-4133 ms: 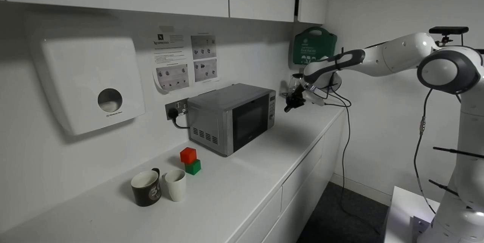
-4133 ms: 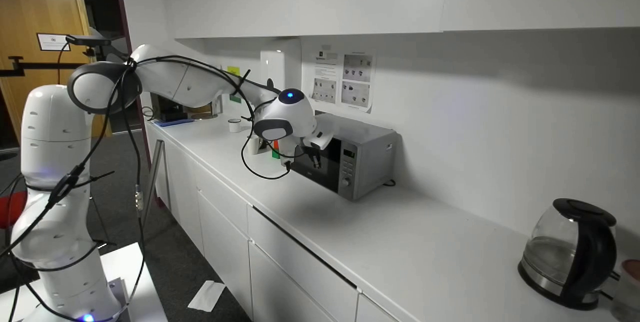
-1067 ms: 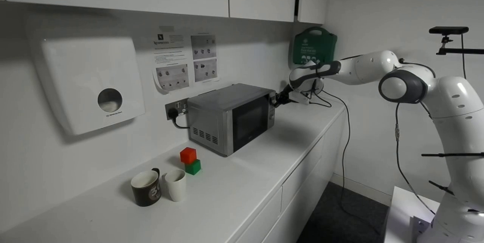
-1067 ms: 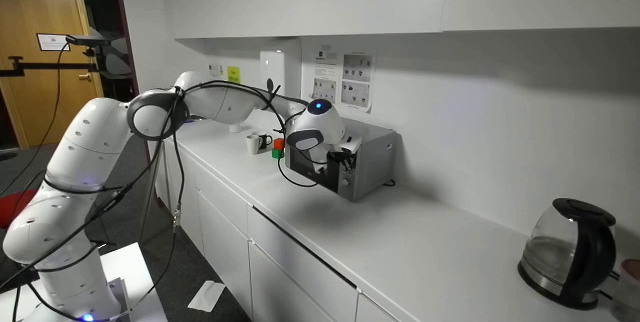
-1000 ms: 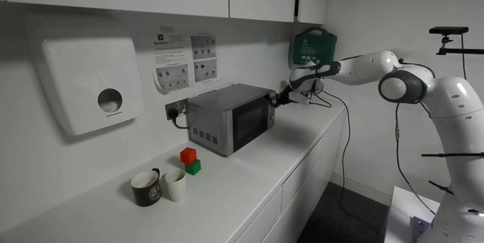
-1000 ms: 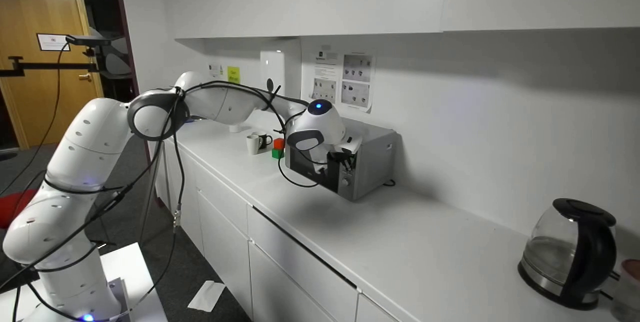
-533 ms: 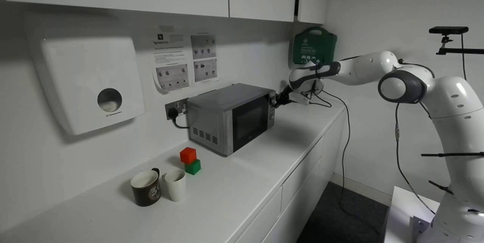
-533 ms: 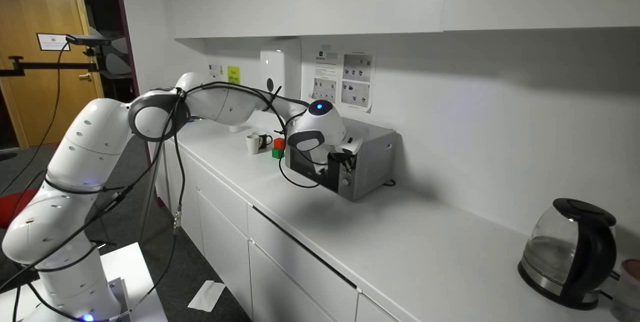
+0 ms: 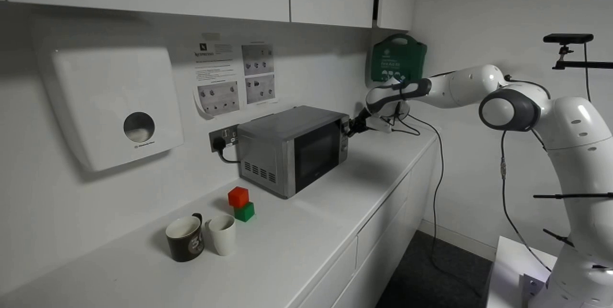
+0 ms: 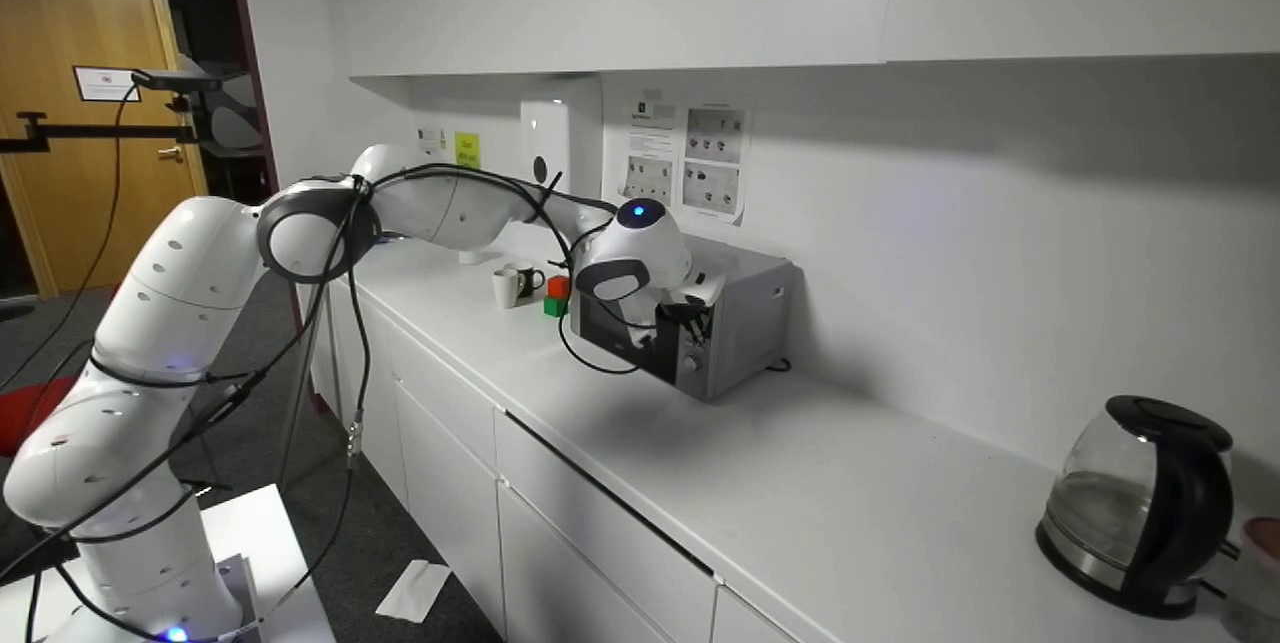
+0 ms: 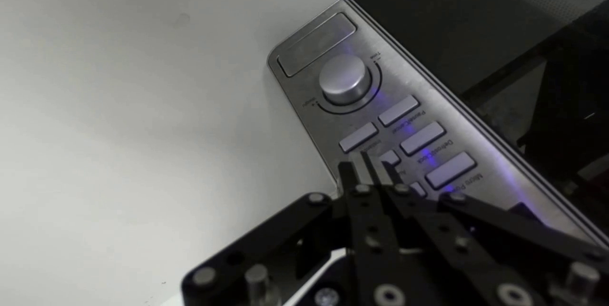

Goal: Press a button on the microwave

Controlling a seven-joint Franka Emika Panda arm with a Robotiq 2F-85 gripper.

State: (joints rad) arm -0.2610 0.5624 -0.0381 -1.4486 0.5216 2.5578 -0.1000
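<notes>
Gripper [image 11: 364, 155], fingers [image 11: 362, 171] together, sits at buttons [image 11: 422, 138] on the microwave [image 9: 290, 151]; dark mug [image 9: 184, 245] beside white mug [image 9: 224, 238], insides partly visible to me.

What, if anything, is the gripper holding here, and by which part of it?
Nothing: the gripper is shut, jaws together with nothing visible between them, in front of the microwave's control panel.

Control panel [image 11: 376, 116] looks satin metal; microwave door [image 11: 476, 34], glossy glass.

Two mugs [image 9: 186, 245] [image 9: 224, 238] and two blocks [image 9: 238, 197] [image 9: 244, 212] counted on the table [image 9: 297, 241]
One microwave [image 9: 293, 150], one kettle [image 10: 1140, 508], one knob [image 11: 343, 76] and six buttons [image 11: 422, 138], two partly hidden, are counted.
</notes>
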